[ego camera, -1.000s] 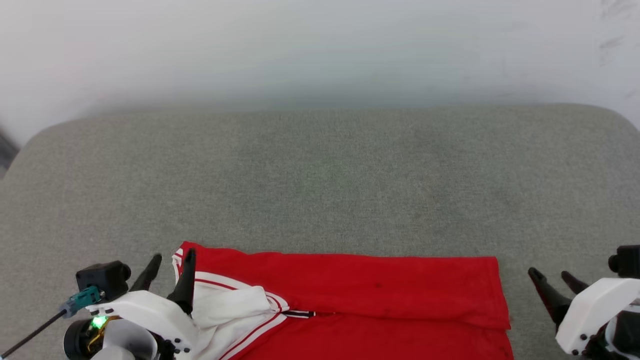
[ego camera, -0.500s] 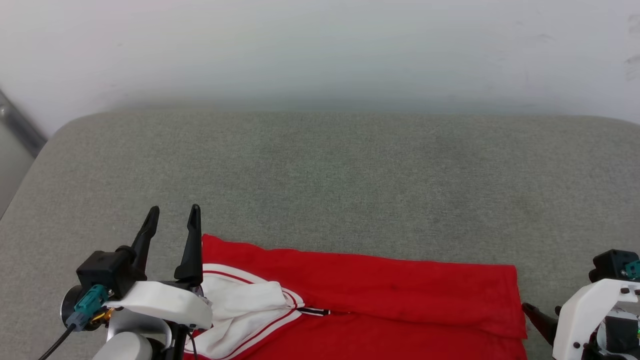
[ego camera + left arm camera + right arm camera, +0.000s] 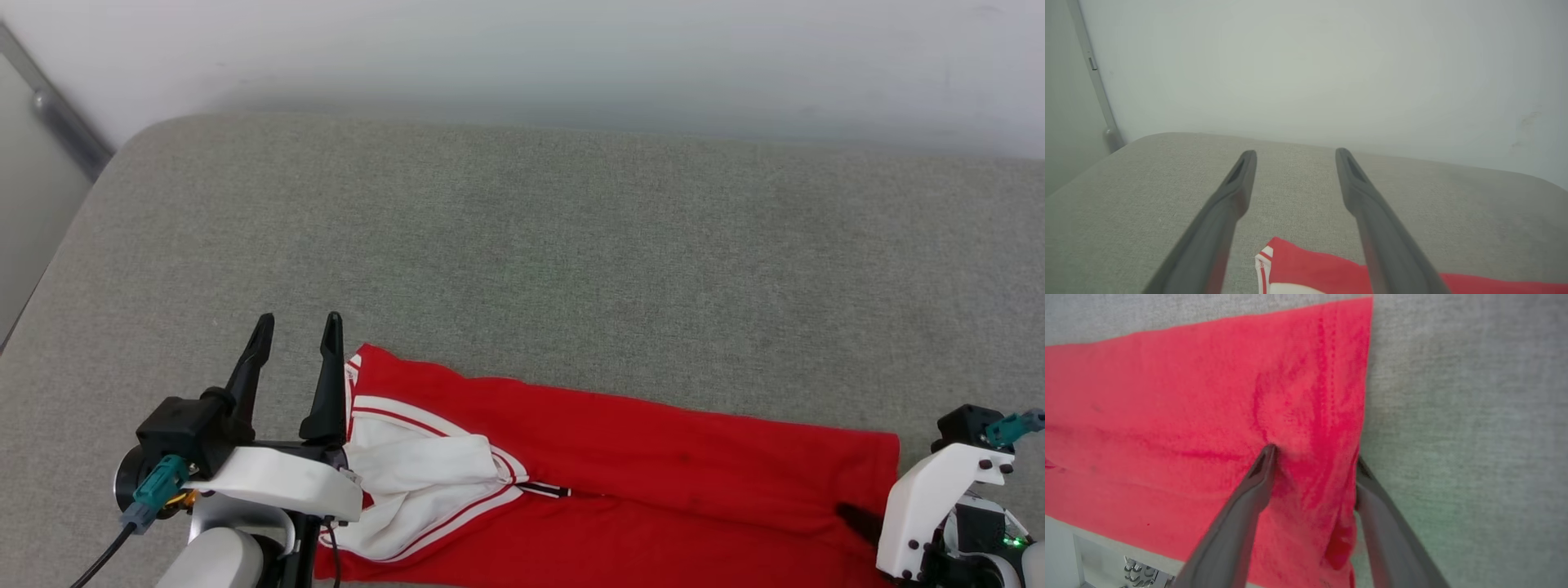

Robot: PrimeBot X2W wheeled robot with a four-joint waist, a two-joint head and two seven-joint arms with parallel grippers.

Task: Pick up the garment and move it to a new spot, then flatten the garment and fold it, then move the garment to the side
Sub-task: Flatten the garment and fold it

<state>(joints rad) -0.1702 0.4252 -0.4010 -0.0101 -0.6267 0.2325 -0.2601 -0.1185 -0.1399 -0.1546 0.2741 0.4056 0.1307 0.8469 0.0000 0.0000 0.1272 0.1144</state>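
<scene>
Garment (image 3: 653, 457): folded along surface's (image 3: 522, 245) near edge.
Left gripper (image 3: 299, 320): jaws apart, empty, by its left end.
Right gripper (image 3: 1314, 454): jaws apart, astride right hem.

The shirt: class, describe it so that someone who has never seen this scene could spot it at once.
Start at the wide grey cushion against the pale wall. Along its near edge lies the shirt, stretched out sideways. It is bright red, with a white, red-striped sleeve at its left end; nothing else there is red.
</scene>
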